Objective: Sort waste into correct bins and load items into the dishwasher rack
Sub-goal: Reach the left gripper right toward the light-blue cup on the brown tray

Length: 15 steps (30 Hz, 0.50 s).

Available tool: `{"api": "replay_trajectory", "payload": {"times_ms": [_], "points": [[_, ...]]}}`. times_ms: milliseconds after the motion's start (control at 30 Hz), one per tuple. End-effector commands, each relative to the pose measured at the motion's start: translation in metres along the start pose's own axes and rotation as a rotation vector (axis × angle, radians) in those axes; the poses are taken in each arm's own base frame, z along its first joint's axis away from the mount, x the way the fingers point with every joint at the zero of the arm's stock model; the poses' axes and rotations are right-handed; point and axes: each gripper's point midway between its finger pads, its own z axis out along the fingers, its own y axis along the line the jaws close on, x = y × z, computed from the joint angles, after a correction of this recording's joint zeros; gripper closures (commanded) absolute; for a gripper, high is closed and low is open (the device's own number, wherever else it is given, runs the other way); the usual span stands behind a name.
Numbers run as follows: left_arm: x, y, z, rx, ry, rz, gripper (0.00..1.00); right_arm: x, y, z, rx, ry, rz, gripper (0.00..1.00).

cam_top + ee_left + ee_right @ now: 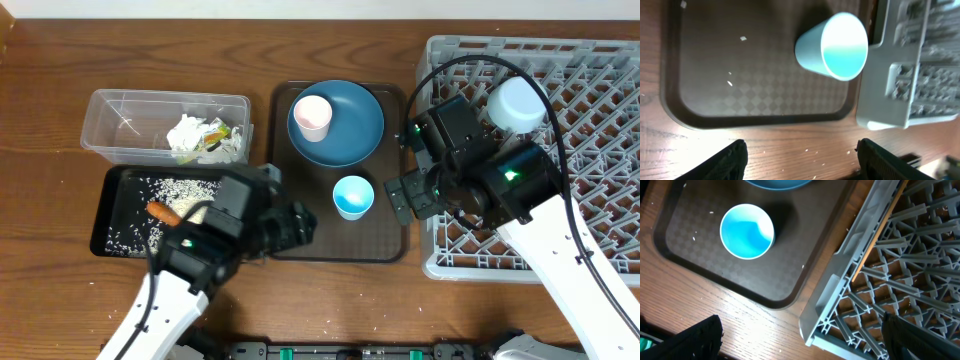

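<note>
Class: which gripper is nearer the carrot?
Left. The left gripper sits right of the carrot, at the brown tray's left edge; the right gripper is beyond that tray, at the rack.

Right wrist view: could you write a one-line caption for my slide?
Light blue cup stands upright on the brown serving tray, beside a corner of the grey dishwasher rack.

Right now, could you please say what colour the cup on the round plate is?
Pink; the cup on the plate shows best in the overhead view.
</note>
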Motion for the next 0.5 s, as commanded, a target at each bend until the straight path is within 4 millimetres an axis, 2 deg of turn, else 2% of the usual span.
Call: {"api": "replay_trajectory", "payload": {"times_ms": [0,200,467], "points": [[-0.006,0.005,0.005,-0.118,-0.078,0.012,0.28,-0.002,-0.004,-0.004,0.012,-0.014,0.025,0.01],[0.004,-0.008,0.031,-0.140,-0.049,0.059,0.28,-0.002,-0.004,-0.004,0.012,-0.014,0.025,0.01],[0.001,-0.024,0.069,-0.122,-0.036,0.092,0.28,-0.002,-0.004,-0.004,0.012,-0.014,0.025,0.01]]}}
